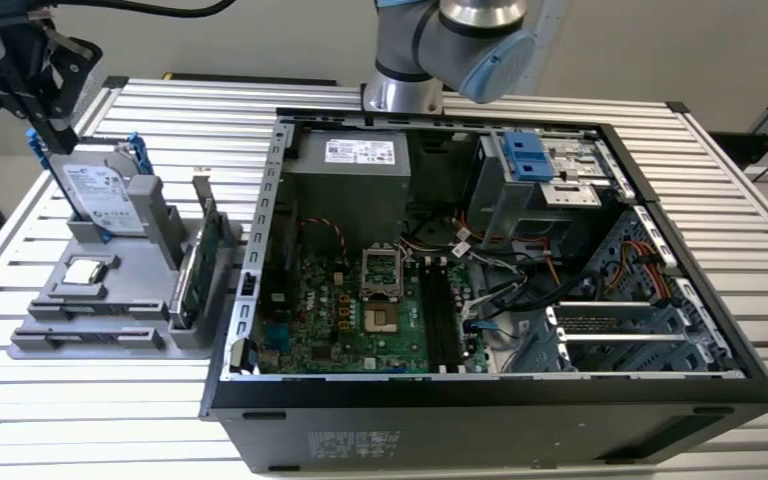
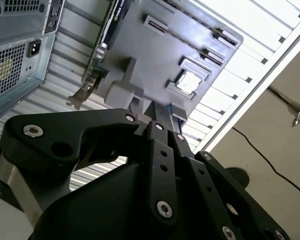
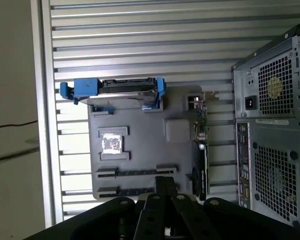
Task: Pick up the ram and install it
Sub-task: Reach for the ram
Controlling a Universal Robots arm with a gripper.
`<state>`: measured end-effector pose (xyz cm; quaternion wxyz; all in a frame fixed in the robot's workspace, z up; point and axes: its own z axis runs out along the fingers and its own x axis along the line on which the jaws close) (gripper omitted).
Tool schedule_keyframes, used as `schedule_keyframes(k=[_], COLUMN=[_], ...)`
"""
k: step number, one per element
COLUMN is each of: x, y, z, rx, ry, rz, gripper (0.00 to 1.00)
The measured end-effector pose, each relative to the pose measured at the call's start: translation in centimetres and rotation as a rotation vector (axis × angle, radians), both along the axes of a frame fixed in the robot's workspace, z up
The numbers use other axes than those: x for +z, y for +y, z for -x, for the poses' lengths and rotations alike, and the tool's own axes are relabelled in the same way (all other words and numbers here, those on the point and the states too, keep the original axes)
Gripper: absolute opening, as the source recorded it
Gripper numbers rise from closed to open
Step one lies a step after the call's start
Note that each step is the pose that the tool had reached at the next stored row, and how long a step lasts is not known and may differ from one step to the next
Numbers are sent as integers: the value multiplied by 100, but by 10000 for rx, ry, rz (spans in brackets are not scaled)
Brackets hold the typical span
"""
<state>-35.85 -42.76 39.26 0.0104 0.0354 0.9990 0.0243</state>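
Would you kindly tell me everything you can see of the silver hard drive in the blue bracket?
The hard drive is a silver metal slab with a white label, framed by a blue plastic bracket. It stands on edge in the grey holder, at the exterior view's left of the open computer case. The gripper hangs above, clear of it.

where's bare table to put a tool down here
Bare table slats border the grey holder's near edge at the exterior view's lower left; more run along the open case on the exterior view's right. Crowded: the holder and inside the case.
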Motion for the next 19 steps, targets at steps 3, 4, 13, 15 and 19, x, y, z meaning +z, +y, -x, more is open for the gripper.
schedule_keyframes(k=[3, 4, 13, 15, 19], x=[0, 0, 0, 0, 0], y=[-3, -4, -10, -12, -16], z=[39, 51, 144, 162, 198], rx=[0, 1, 1, 0, 1], ry=[0, -1, 0, 0, 1], rz=[0, 0, 0, 0, 0], gripper=[0, 0, 0, 0, 0])
